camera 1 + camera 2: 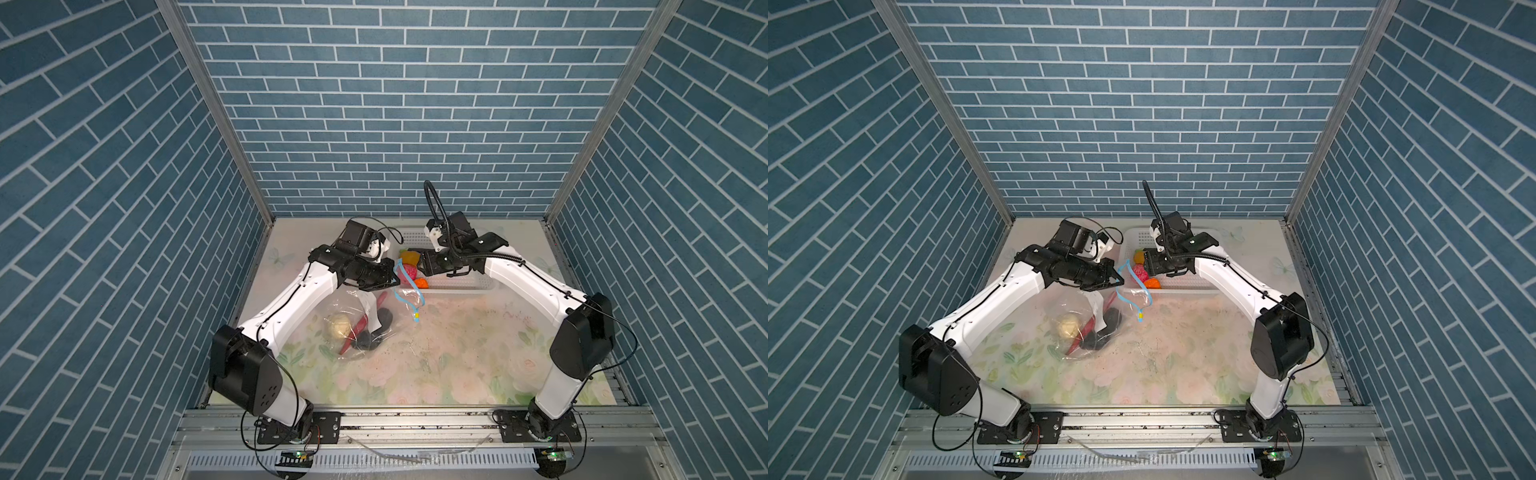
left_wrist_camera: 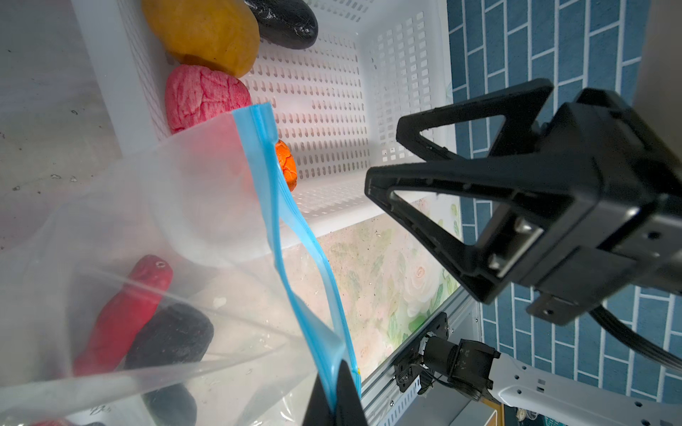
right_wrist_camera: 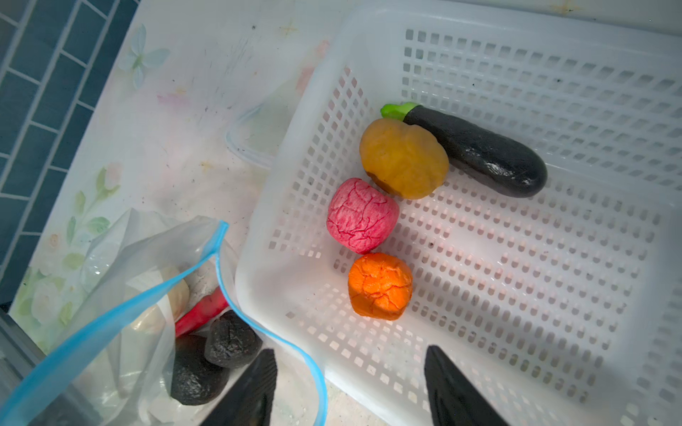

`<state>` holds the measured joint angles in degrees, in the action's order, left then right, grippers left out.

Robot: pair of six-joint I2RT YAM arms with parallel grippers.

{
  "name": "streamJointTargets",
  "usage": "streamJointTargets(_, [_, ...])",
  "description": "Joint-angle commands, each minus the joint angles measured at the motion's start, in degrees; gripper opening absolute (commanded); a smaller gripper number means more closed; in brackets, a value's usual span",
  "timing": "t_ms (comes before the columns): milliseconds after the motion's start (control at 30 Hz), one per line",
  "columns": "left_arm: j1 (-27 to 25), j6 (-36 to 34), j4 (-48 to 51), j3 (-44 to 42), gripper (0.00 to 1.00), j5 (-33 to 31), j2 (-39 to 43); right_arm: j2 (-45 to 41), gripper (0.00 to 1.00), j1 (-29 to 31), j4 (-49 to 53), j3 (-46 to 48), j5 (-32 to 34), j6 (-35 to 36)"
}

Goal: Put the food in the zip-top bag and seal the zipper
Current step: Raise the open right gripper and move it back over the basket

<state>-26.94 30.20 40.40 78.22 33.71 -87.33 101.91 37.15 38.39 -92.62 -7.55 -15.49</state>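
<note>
The clear zip-top bag [image 1: 357,324] lies open on the table, its mouth lifted toward the basket. Inside it are a cream ball [image 1: 340,326], a red strip [image 1: 361,328] and black ovals [image 3: 232,339]. My left gripper [image 2: 337,398] is shut on the light-blue zipper [image 2: 273,206] strip and holds that edge up; the yellow slider tab [image 1: 416,318] hangs below. My right gripper [image 3: 350,354] is open and empty over the basket's near corner by the bag mouth. A pink ball [image 3: 361,215], an orange piece [image 3: 380,286], a yellow piece [image 3: 404,158] and a black eggplant [image 3: 479,151] lie in the basket.
The white perforated basket [image 3: 516,258] stands at the back of the floral table, its left end touching the bag mouth. Blue brick walls close in three sides. An aluminium rail [image 1: 415,419] with both arm bases runs along the front edge.
</note>
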Motion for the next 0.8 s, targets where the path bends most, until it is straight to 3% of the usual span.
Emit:
streamJointTargets(0, [-0.3,-0.4,-0.2,-0.5,0.00,-0.1,1.2,1.8,0.66,-0.6,2.4,-3.2,1.3,7.0])
streamJointTargets(300, [-0.2,0.0,-1.6,-1.7,0.00,0.3,1.3,4.7,0.66,-1.4,0.7,-4.4,-1.5,18.4])
streamJointTargets(767, [-0.2,-0.5,-0.1,-1.2,0.00,-0.2,1.7,11.7,0.67,-3.4,-0.6,-9.8,-0.4,25.7])
